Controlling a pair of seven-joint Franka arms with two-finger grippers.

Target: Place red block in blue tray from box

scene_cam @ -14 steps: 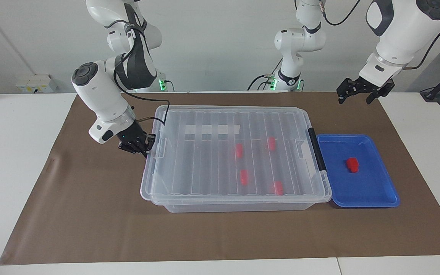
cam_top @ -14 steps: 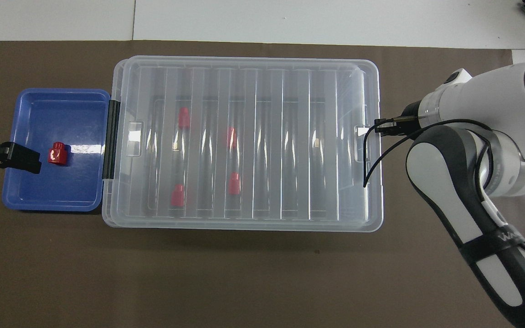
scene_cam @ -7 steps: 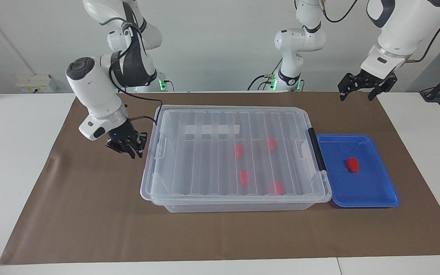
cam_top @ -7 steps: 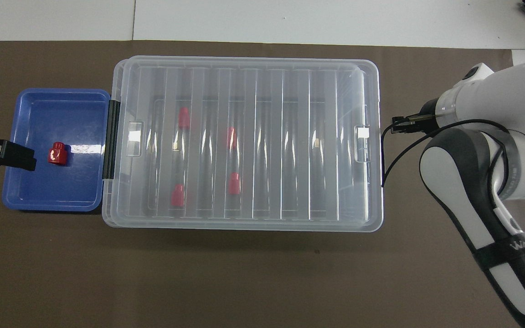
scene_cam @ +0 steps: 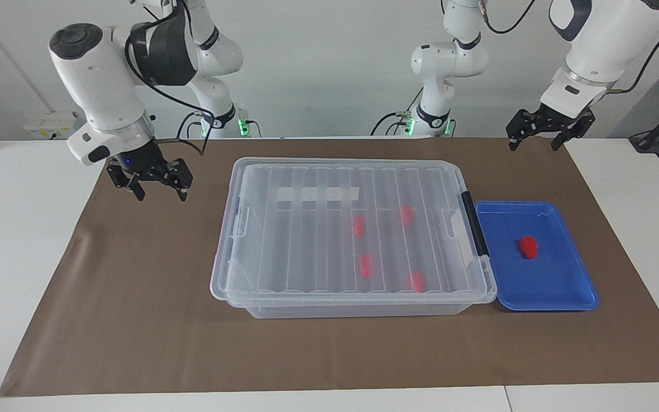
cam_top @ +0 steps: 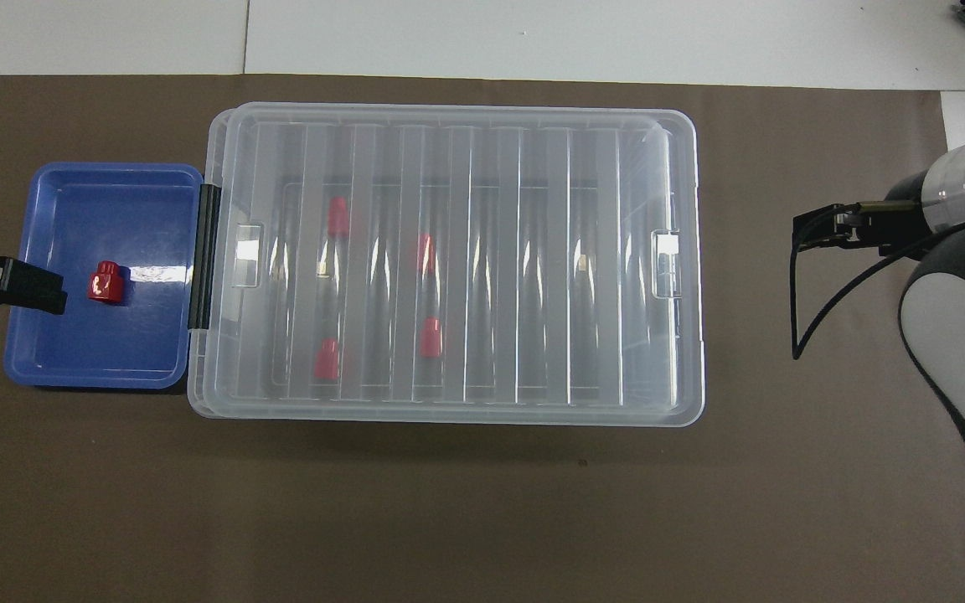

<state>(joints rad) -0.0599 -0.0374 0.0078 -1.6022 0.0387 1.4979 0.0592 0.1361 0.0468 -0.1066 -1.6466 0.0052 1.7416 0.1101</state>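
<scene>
Right gripper (scene_cam: 159, 191) is hanging in the air over the brown mat (scene_cam: 135, 297) at the right arm's end, around 9 o'clock of the box (scene_cam: 284, 297) in the facing view, well apart from it; fingers pointing down, spread, holding nothing. White forearm is slanting up toward its base.

Box: clear rigid plastic, rectangular, ribbed lid (scene_cam: 341, 171) sitting shut on it, black clip handle (scene_cam: 474, 229) on the end touching the blue tray (scene_cam: 570, 297). Four red blocks are showing through the lid.

Blue tray: glossy, shallow, rounded corners, raised rim, lying at 3 o'clock of the box.

Red block (scene_cam: 527, 246) is resting in the tray near its middle; chunky, small, long axis running roughly 12-to-6 in the facing view.

Left gripper (scene_cam: 550, 135) is hovering high over the outer edge of the tray, fingers down and parted, empty.
</scene>
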